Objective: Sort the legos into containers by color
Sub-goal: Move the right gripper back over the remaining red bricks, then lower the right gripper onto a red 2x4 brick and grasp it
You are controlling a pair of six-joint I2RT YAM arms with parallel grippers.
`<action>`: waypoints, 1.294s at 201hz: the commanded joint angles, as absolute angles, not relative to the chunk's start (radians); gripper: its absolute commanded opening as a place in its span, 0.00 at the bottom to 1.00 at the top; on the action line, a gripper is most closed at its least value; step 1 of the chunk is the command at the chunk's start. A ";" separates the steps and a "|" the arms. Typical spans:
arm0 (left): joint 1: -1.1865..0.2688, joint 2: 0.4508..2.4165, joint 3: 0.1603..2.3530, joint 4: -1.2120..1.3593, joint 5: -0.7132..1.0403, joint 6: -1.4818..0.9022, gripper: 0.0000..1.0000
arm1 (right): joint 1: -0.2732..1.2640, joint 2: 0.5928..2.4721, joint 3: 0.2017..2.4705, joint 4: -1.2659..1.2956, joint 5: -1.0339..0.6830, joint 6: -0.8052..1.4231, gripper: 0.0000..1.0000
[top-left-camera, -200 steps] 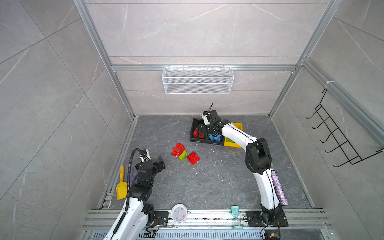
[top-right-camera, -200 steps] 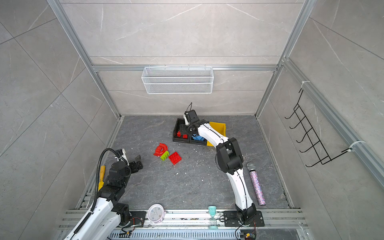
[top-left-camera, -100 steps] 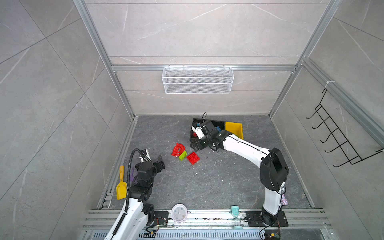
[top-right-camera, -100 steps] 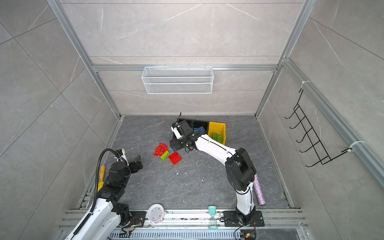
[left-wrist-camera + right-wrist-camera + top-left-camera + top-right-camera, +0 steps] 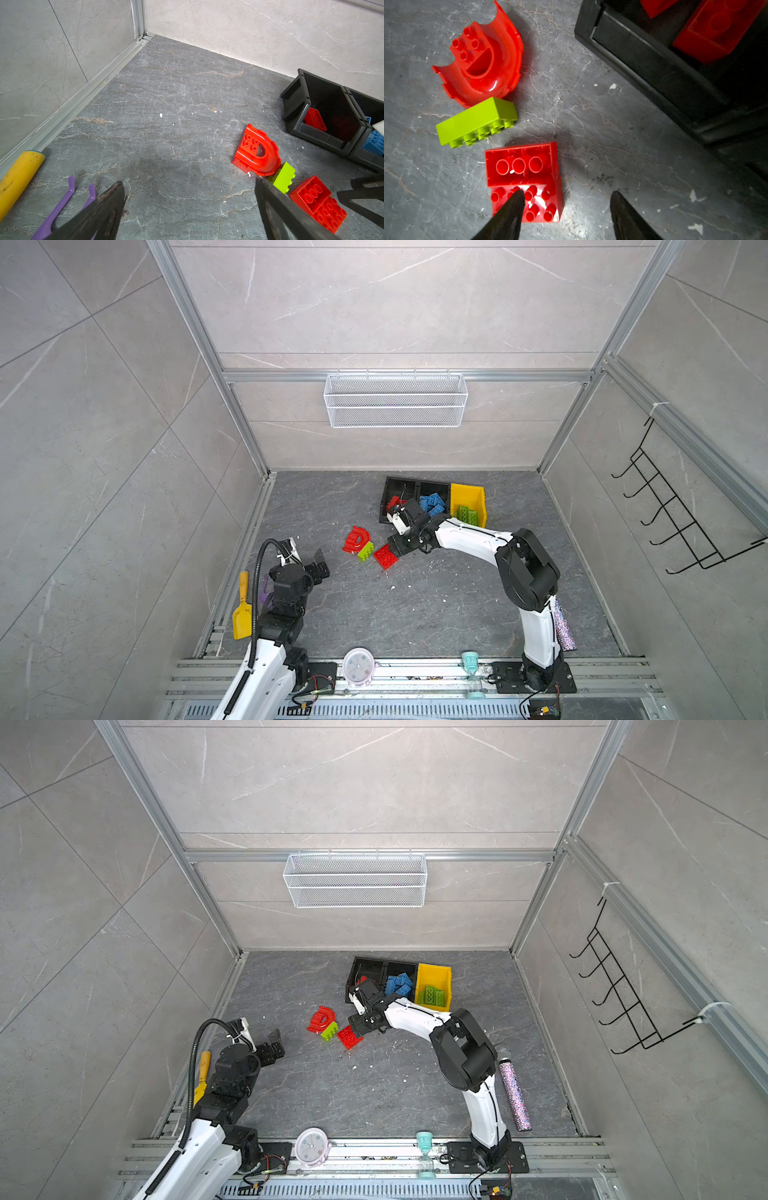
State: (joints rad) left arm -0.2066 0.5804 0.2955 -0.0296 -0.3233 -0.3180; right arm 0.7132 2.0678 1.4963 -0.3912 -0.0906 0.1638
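Three loose legos lie on the floor: a red arch [image 5: 356, 539] [image 5: 483, 60], a lime green brick [image 5: 365, 551] [image 5: 477, 122] and a red brick pair [image 5: 385, 556] [image 5: 525, 180]. My right gripper [image 5: 395, 549] [image 5: 566, 194] is open just over the red pair, one finger above its studs and the other above bare floor. It holds nothing. The containers stand behind: a black bin [image 5: 388, 483] with red legos, a black bin [image 5: 434, 483] with blue ones, and a yellow bin [image 5: 467, 489] with green ones. My left gripper [image 5: 309, 562] [image 5: 189, 182] hangs open and empty near the left wall.
A yellow shovel [image 5: 242, 614] and purple tongs [image 5: 62, 203] lie by the left wall. A glitter microphone [image 5: 512, 1090] lies behind my right arm. A clock [image 5: 358, 664] and an hourglass [image 5: 471, 672] stand on the front rail. A wire basket [image 5: 395, 400] hangs on the back wall.
My right arm has swung from above the bins down and forward to the loose red brick pair. The left arm has not moved.
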 commanded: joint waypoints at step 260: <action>-0.201 0.571 0.295 -0.031 -0.339 -0.325 1.00 | 0.779 2.094 1.563 -0.524 -0.055 0.066 0.86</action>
State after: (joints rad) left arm -0.2066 0.5747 0.2947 -0.0303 -0.3244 -0.3180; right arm 0.7616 2.0464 1.5036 -0.4469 -0.0605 0.1215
